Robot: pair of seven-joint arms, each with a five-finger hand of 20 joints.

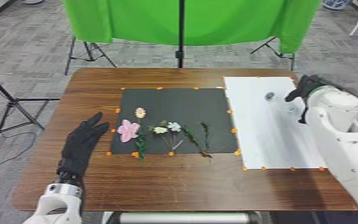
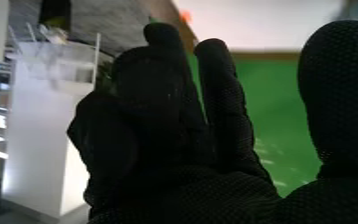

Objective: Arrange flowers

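Observation:
In the head view, my left hand [image 1: 83, 139] hovers open at the table's left, beside the dark mat [image 1: 167, 100]. On that mat lie a pink flower [image 1: 127, 130], a pale flower [image 1: 140, 113], a cream flower [image 1: 160, 130], a white flower [image 1: 174, 127] and green sprigs [image 1: 191, 136]. My right hand [image 1: 310, 86] is over the white sheet's [image 1: 255, 135] far right edge. Close to it are a small grey round thing [image 1: 270, 95] and a faint, see-through shape, too unclear to identify. In the right wrist view, my right hand [image 2: 184, 130] is partly closed, fingers bent, holding nothing.
Orange markers edge both the mat and the sheet on the brown table [image 1: 149, 182]. Beyond the table's far edge hangs a green cloth [image 1: 140, 20] with a black stand [image 1: 180, 54]. Another tripod [image 1: 14, 102] stands on the floor at the left.

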